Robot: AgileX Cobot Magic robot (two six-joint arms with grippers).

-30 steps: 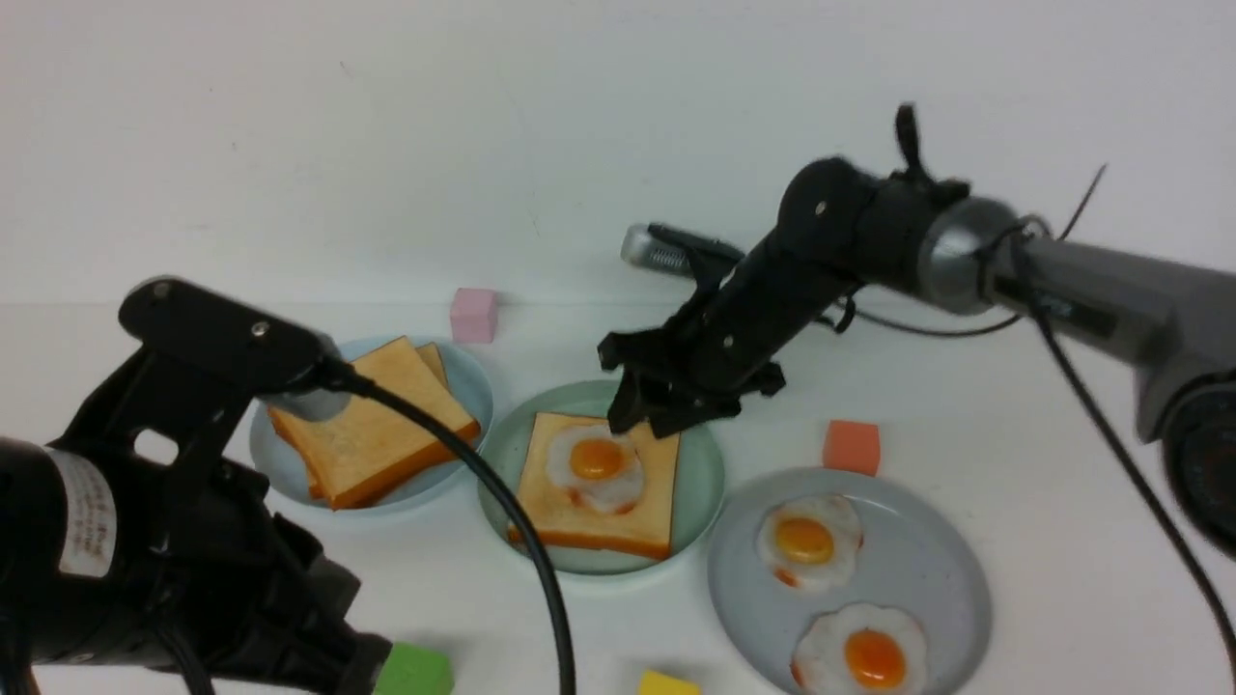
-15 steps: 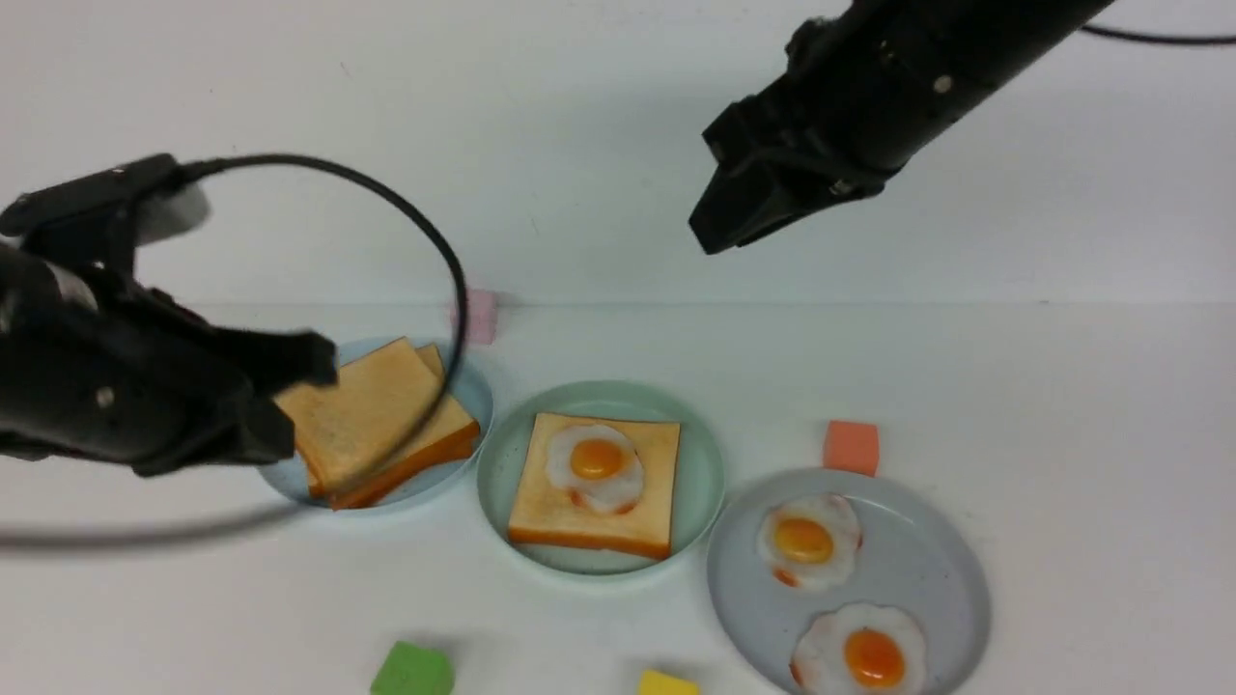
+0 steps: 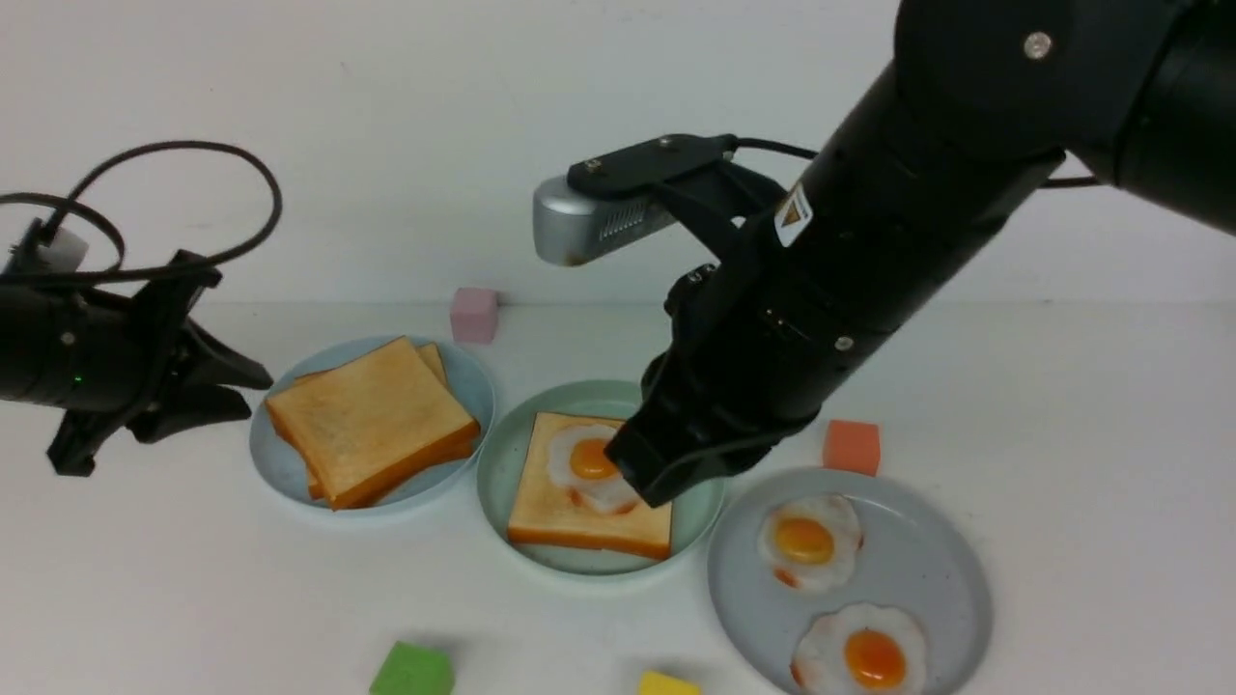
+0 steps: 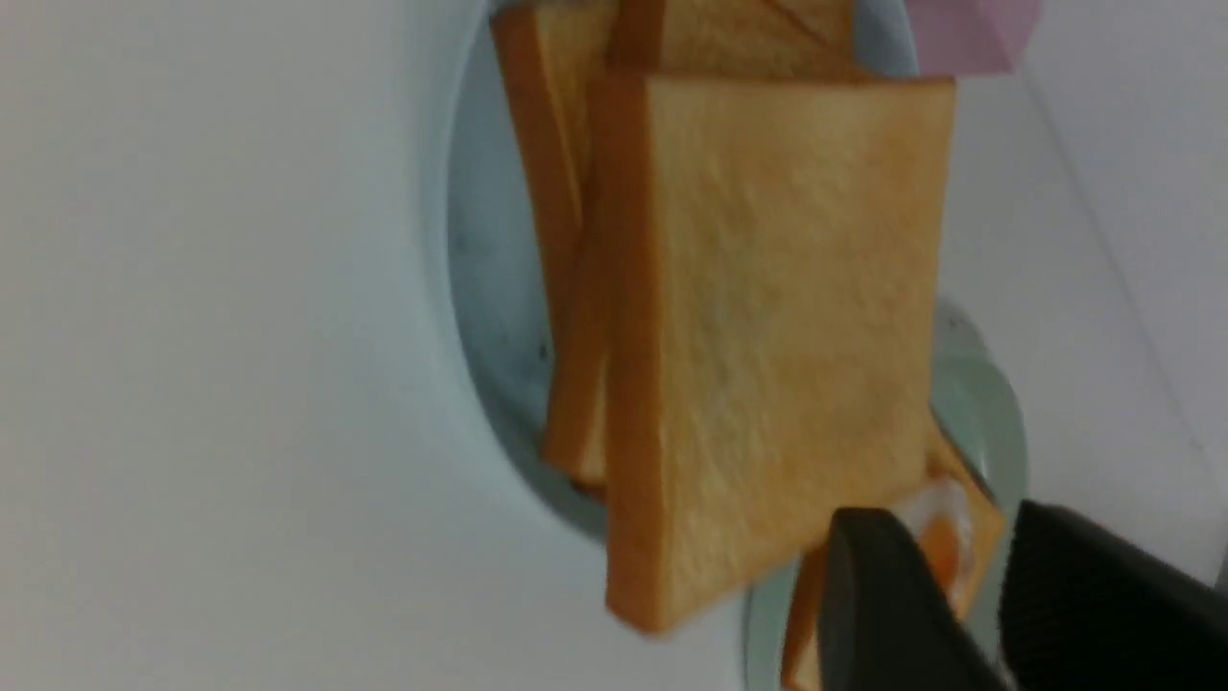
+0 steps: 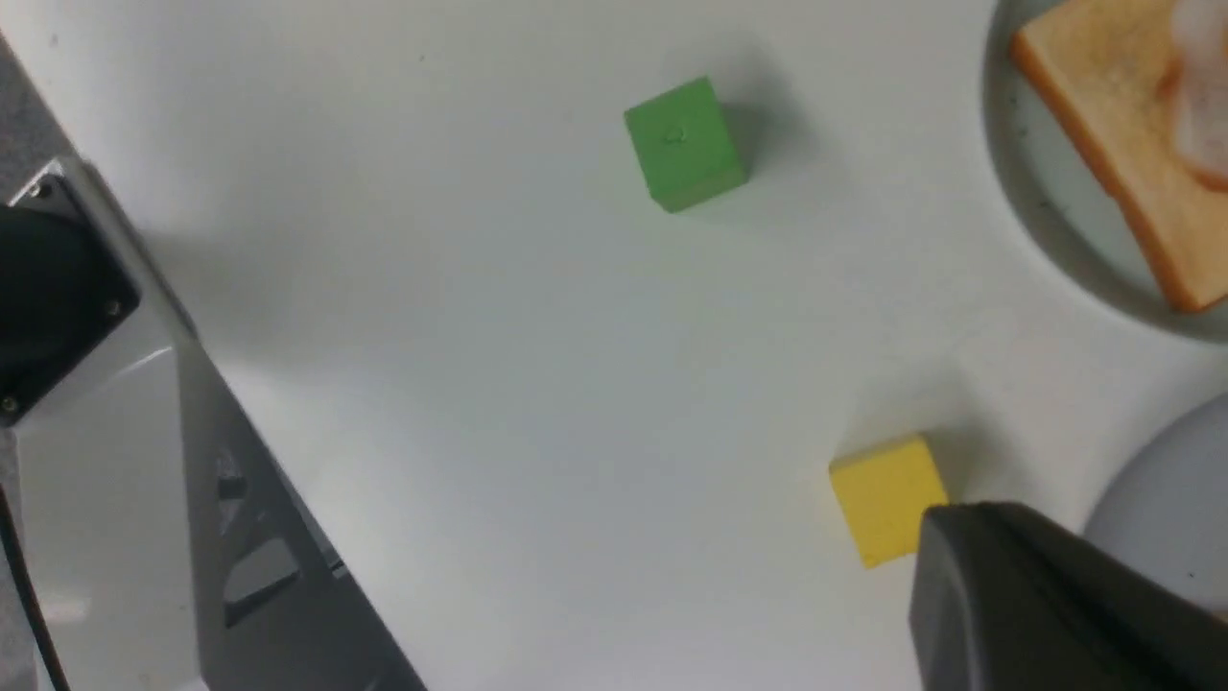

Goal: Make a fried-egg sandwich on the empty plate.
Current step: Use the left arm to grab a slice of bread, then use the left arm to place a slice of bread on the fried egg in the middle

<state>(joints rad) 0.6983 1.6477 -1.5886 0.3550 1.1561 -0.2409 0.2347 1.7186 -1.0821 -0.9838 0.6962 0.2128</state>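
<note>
The empty plate, mint-green, holds one toast slice with a fried egg on top. A pile of plain toast slices lies on the pale-blue plate to its left. My left gripper hangs open just left of that pile, holding nothing. In the left wrist view the left gripper points along the top slice. My right gripper is shut and empty, in front of the mint plate's right side, hiding part of the egg. Its closed tip shows in the right wrist view.
A grey plate at the right front carries two loose fried eggs. Small cubes stand around: pink at the back, orange beside the grey plate, green and yellow near the front edge.
The right gripper lifted off the egg, swung high, then dropped back in front of the mint plate and shut. The left gripper came up to the toast pile, drew back left and opened.
</note>
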